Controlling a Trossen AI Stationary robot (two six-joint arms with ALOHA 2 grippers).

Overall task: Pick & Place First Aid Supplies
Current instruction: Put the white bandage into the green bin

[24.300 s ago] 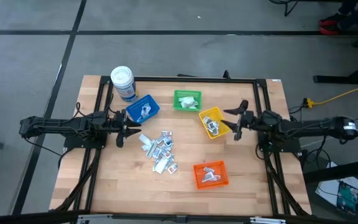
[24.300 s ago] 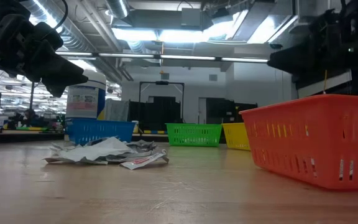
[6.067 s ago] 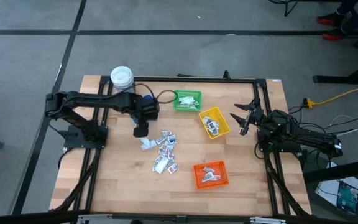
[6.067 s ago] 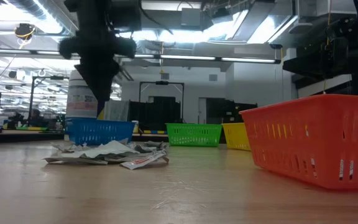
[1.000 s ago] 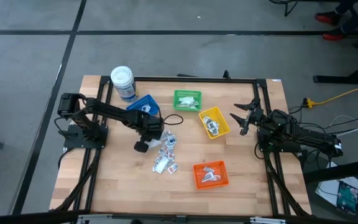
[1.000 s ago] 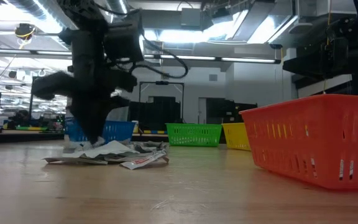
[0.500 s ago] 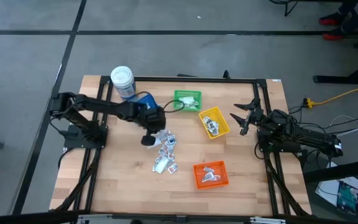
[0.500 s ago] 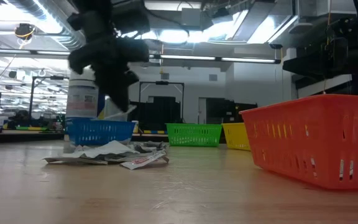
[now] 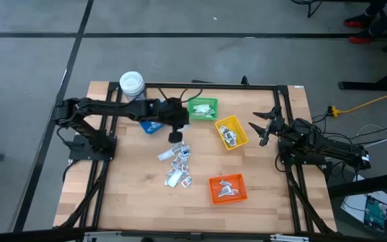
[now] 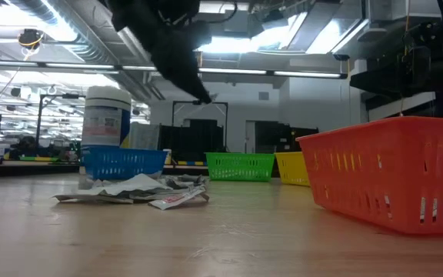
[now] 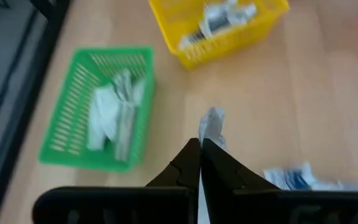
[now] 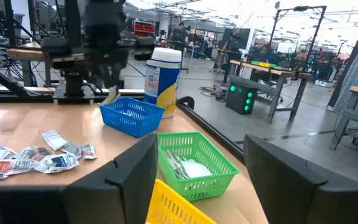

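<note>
Left hand (image 9: 176,136) hangs above the counter (image 9: 126,195) near the green bin (image 9: 202,109), clenched on what appears to be one packet (image 11: 211,126). Right hand (image 9: 259,127) waits released beside the yellow bin (image 9: 232,132).

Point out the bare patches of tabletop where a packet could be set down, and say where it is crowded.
Bare wood: the left side of the table, beside the loose packets; the near strip in front of the orange bin; the near right corner. Crowded: the far middle, where the blue bin, green bin and yellow bin cluster and the left gripper hangs, shut on a packet.
</note>
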